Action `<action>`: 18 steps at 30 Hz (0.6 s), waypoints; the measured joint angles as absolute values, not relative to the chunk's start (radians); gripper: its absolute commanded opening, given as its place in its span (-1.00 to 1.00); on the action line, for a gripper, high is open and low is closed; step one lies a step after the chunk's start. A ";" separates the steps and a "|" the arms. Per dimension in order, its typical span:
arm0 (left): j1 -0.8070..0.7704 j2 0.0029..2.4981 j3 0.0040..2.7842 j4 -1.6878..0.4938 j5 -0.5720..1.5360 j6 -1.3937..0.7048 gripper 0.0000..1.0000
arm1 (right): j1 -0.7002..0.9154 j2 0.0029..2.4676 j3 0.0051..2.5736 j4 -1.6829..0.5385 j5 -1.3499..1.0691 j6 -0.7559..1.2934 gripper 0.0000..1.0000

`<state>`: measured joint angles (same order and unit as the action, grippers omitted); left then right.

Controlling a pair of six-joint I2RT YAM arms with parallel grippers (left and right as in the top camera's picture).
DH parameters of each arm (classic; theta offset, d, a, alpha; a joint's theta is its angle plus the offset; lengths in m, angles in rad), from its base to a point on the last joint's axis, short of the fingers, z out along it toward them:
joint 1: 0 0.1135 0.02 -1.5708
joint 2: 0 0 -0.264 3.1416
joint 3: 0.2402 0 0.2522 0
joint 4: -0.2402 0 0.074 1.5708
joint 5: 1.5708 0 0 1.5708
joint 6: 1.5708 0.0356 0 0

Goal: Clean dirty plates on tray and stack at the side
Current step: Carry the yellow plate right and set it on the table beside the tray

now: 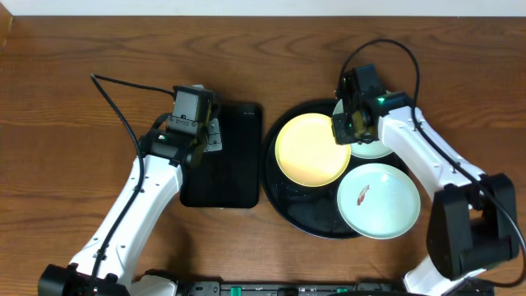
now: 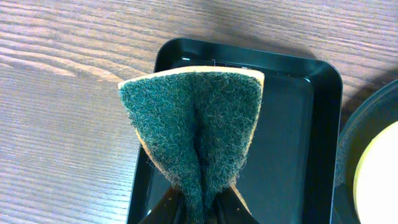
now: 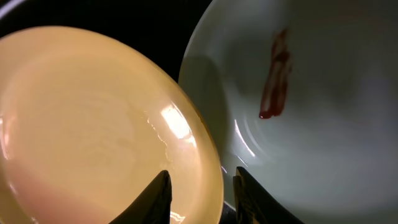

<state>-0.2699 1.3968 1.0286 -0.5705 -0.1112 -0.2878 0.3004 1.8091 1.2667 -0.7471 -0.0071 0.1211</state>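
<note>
The round black tray (image 1: 306,217) holds three plates. The pale yellow plate (image 1: 308,150) lies at its left and shows no smear. A mint plate (image 1: 390,205) at the front right has a red-brown smear. The other mint plate (image 1: 371,149) is mostly hidden under my right arm. My right gripper (image 1: 345,127) is open, its fingers (image 3: 202,193) astride the right rim of the yellow plate (image 3: 93,124), next to a smeared mint plate (image 3: 329,130). My left gripper (image 1: 204,136) is shut (image 2: 200,208) on a green-and-yellow sponge (image 2: 193,124).
A smaller rectangular black tray (image 1: 238,173) lies left of the round tray, under the sponge; it also shows in the left wrist view (image 2: 298,137). The table is brown wood (image 1: 74,99). Cables run from both arms.
</note>
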 measured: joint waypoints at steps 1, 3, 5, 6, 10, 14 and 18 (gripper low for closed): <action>-0.270 1.397 1.029 -0.570 -0.111 -0.288 -0.72 | 0.300 1.819 1.267 -0.747 -0.007 0.119 -0.37; -0.270 1.397 1.029 -0.570 -0.111 -0.288 -0.71 | 0.298 1.840 1.267 -0.748 -0.007 0.115 -0.40; -0.270 1.397 1.029 -0.570 -0.111 -0.288 -0.72 | 0.295 1.865 1.267 -0.748 -0.007 0.112 -0.46; -0.270 1.397 1.029 -0.570 -0.111 -0.288 -0.72 | 0.295 1.876 1.267 -0.748 -0.006 0.107 -0.58; -0.270 1.397 1.029 -0.571 -0.111 -0.288 -0.72 | 0.295 1.901 1.266 -0.746 -0.004 0.095 -0.97; -0.270 1.397 1.029 -0.571 -0.111 -0.288 -0.71 | 0.295 1.900 1.267 -0.741 -0.008 0.095 -0.98; -0.270 1.397 1.029 -0.572 -0.111 -0.288 -0.72 | 0.296 1.879 1.267 -0.745 -0.010 0.094 -0.98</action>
